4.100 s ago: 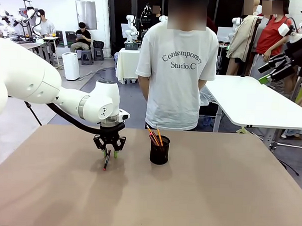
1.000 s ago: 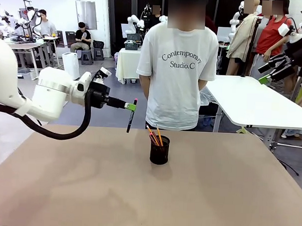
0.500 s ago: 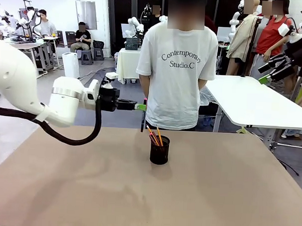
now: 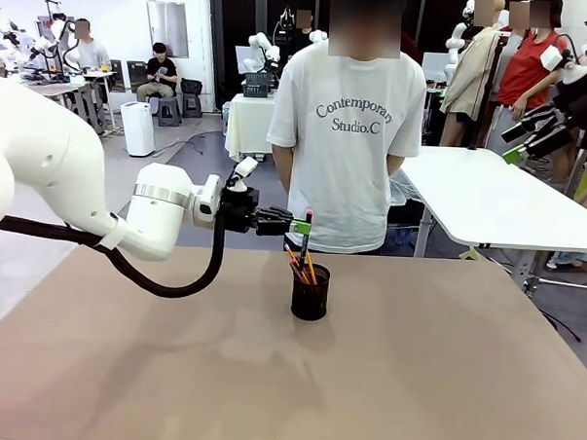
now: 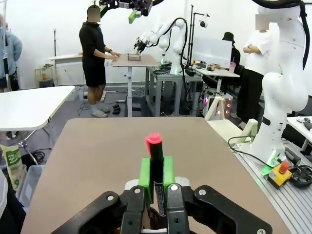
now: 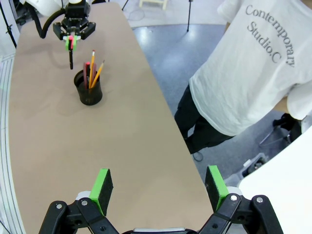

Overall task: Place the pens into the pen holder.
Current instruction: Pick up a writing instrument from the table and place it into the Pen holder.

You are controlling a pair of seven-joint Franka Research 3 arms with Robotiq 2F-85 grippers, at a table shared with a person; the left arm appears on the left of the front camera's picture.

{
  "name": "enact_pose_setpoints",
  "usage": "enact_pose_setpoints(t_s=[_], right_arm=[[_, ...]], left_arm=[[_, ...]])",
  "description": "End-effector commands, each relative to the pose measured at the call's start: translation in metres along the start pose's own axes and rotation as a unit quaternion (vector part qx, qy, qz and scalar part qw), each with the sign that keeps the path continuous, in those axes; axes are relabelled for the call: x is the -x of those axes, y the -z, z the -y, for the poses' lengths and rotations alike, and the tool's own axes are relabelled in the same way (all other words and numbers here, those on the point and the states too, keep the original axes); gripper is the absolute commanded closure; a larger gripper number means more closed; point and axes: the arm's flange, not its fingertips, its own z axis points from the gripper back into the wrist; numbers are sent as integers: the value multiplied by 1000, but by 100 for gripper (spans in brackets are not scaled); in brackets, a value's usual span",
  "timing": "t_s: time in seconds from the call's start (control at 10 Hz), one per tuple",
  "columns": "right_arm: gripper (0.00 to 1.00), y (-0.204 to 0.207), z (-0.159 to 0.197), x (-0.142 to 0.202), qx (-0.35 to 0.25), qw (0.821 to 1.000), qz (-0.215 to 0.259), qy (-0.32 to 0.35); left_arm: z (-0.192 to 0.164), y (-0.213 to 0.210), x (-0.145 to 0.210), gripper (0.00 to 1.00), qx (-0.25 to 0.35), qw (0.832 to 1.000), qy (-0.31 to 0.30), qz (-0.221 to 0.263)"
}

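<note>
Two grippers are on record. Left gripper (image 4: 301, 226) reaches in level from the left side of the table (image 4: 442, 382), its green pads clamped tight on a dark pen (image 4: 304, 238) with a red end. That pen stands upright between the jaws, red end above the pads and dark barrel running down below them. In the left wrist view the same pen (image 5: 156, 168) sits pinched between the two pads of the left gripper (image 5: 156, 174), red cap projecting beyond them.

Pen holder (image 4: 310, 292), a black mesh cup, stands on the table directly below the left jaws, with the lower tip of the held pen near its rim; whether it has entered the cup cannot be told. Pens already in the holder (image 4: 299, 267), orange and red-ended, lean out of its mouth just under the jaws.

Right gripper (image 6: 158, 187) hangs high over the table's far edge, well apart from the cup, jaws spread wide with nothing between them. From it, the holder (image 6: 88, 88) and left gripper (image 6: 72, 43) lie far ahead of its fingers. A person in a white T-shirt (image 4: 344, 125) stands beyond the table.
</note>
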Motion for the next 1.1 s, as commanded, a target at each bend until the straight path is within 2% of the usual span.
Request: enact_pose_setpoints(t_s=[0.0,0.1,0.9,1.0], right_arm=[[0,0,-1,0,2,1000,-7,-5],[0,0,-1,0,2,1000,-7,-5],[0,0,-1,0,2,1000,-7,-5],[0,0,-1,0,2,1000,-7,-5]], left_arm=[[-11,5,-3,100,15,999,22,21],[-15,10,-1,100,25,999,22,32],[-41,19,16,100,42,999,14,19],[-43,19,18,80,46,999,13,16]])
